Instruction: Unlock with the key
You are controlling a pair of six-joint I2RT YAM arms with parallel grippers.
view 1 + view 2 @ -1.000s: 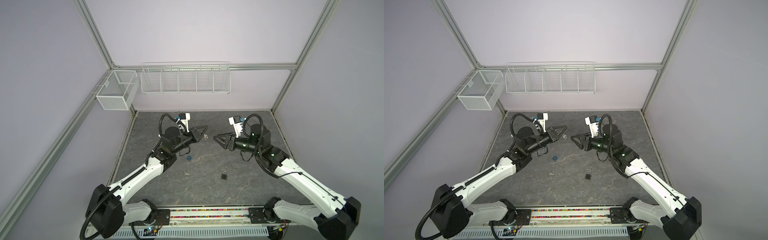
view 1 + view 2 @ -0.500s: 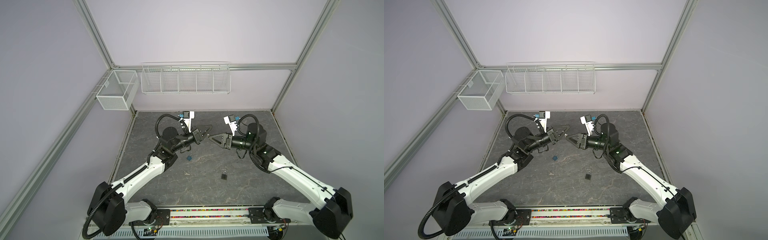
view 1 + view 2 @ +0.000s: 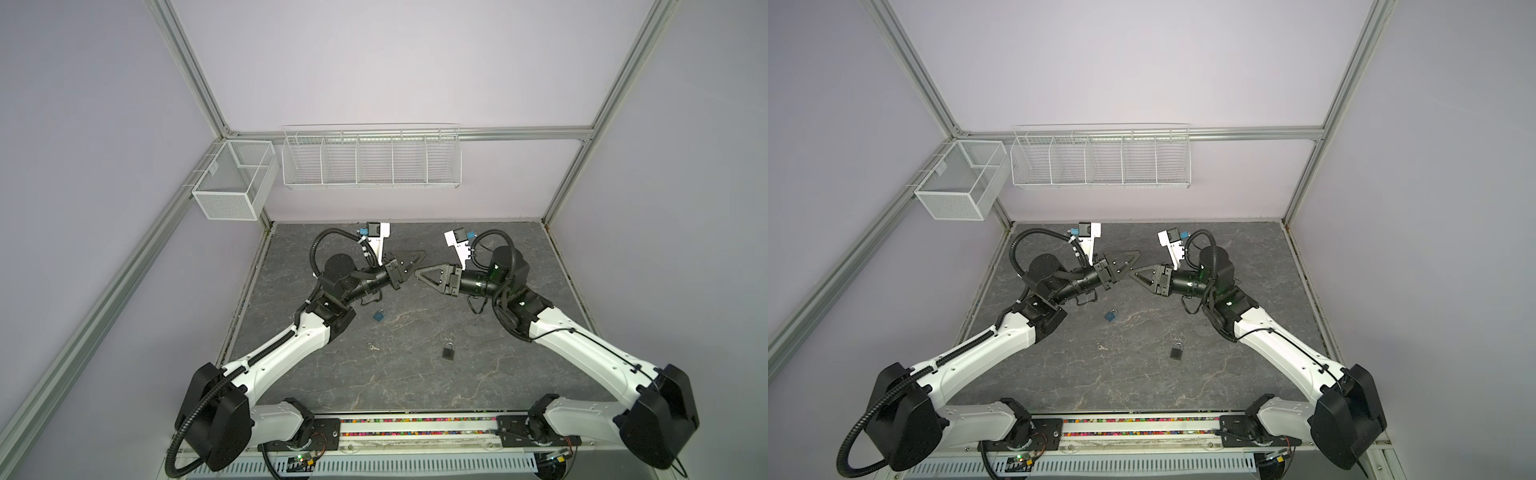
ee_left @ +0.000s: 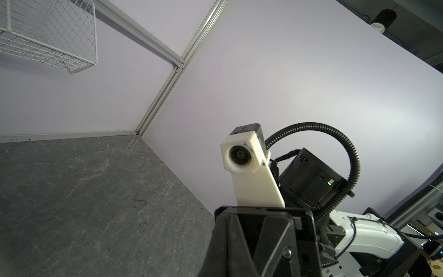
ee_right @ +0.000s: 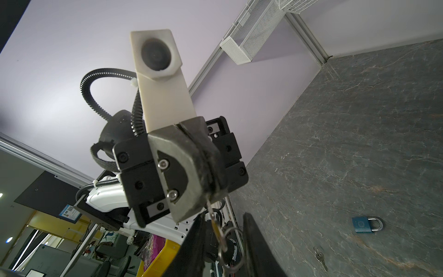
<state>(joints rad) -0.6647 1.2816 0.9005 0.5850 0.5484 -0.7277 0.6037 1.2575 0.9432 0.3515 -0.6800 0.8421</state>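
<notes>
My left gripper (image 3: 417, 262) (image 3: 1130, 262) is shut on a small key (image 5: 216, 227) that hangs from its fingertips with a ring (image 5: 231, 242). It is raised above the middle of the table. My right gripper (image 3: 417, 272) (image 5: 224, 249) faces it tip to tip, open. Its two dark fingers (image 5: 255, 247) stand on either side of the key and ring without clamping them. A blue padlock (image 3: 379, 314) (image 5: 365, 224) lies on the table below the left wrist. A black padlock (image 3: 448, 351) lies nearer the front. The left wrist view shows the right arm's wrist camera (image 4: 241, 156) close up.
A second small key pair (image 3: 371, 346) (image 5: 320, 260) lies on the dark stone tabletop (image 3: 415, 386) in front of the blue padlock, left of the black one. White wire baskets (image 3: 371, 160) (image 3: 232, 187) hang on the back and left walls, well above the arms.
Both arms have swung inward until their grippers meet over the table's middle. The right gripper's jaws have narrowed around the key held by the left gripper.
</notes>
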